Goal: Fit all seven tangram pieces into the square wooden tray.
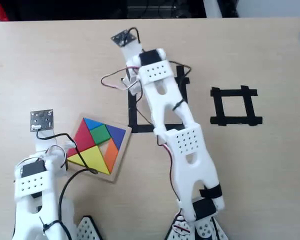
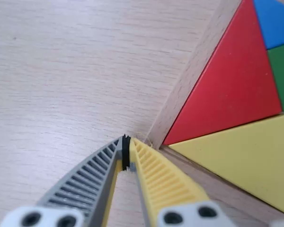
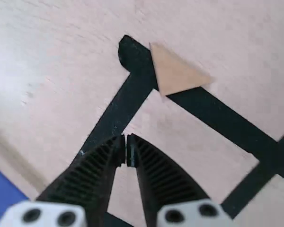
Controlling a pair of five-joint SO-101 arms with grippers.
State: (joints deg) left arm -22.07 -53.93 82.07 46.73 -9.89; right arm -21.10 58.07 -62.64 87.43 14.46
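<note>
The square wooden tray [image 1: 121,154] lies turned at the front left and holds red [image 1: 81,137], yellow [image 1: 92,160], blue, green, purple and orange pieces. A pale triangular spot [image 1: 109,146] shows between green and orange. My left gripper [image 2: 126,153] is shut and empty, its tips on the table at the tray's rim [image 2: 189,80], next to the red triangle [image 2: 227,85] and the yellow triangle [image 2: 246,161]. My right gripper [image 3: 125,144] is shut and empty over a black tape line. A small peach triangle [image 3: 175,71] lies beyond it on the tape corner.
Two black tape squares mark the table: one [image 1: 135,117] partly under the right arm, another [image 1: 235,106] further right. Loose cables run from both arms, one across the tray's near corner. A blue piece [image 3: 0,198] edges the right wrist view.
</note>
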